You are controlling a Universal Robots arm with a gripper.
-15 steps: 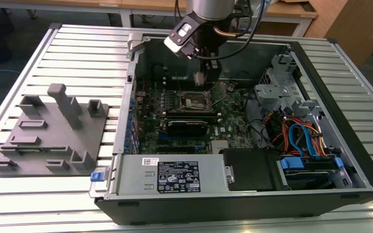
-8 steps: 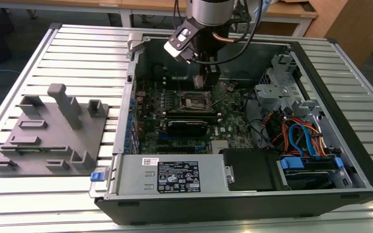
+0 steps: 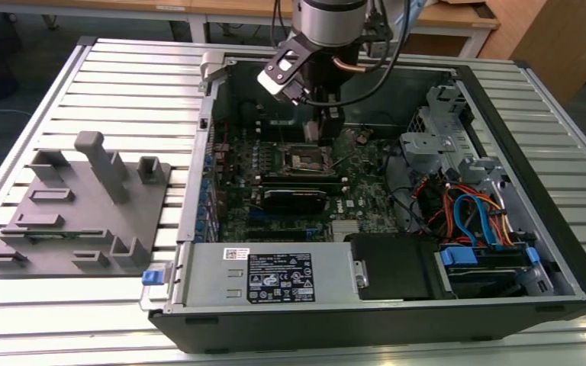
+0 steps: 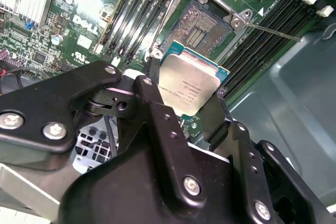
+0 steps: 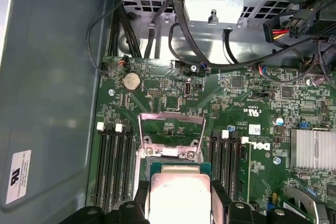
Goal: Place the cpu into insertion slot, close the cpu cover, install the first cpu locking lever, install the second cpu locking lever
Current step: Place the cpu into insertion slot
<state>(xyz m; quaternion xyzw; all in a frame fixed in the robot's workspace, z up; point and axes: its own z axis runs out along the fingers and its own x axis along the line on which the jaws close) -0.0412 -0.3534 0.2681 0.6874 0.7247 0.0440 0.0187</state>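
Observation:
My gripper (image 4: 186, 99) is shut on the cpu (image 4: 191, 85), a flat square chip with a silvery top held by two opposite edges between black fingers (image 4: 156, 109). The chip hangs just above the insertion slot (image 4: 201, 24), whose dark centre and silver rim sit in the green board. In the first wrist view the cpu (image 5: 179, 196) covers most of the slot, and the cpu cover (image 5: 171, 120) stands flipped open beyond it. A thin locking lever (image 4: 273, 32) sticks out beside the socket. In the exterior view the gripper (image 3: 322, 131) hovers over the insertion slot (image 3: 308, 158) inside the open computer case.
Long black memory slots (image 4: 262, 30) flank the socket on both sides. A grey power supply box (image 3: 262, 278) fills the case front, and a drive cage with blue and orange cables (image 3: 471, 213) is on the exterior view's right. A grey fixture (image 3: 74, 217) lies outside the case.

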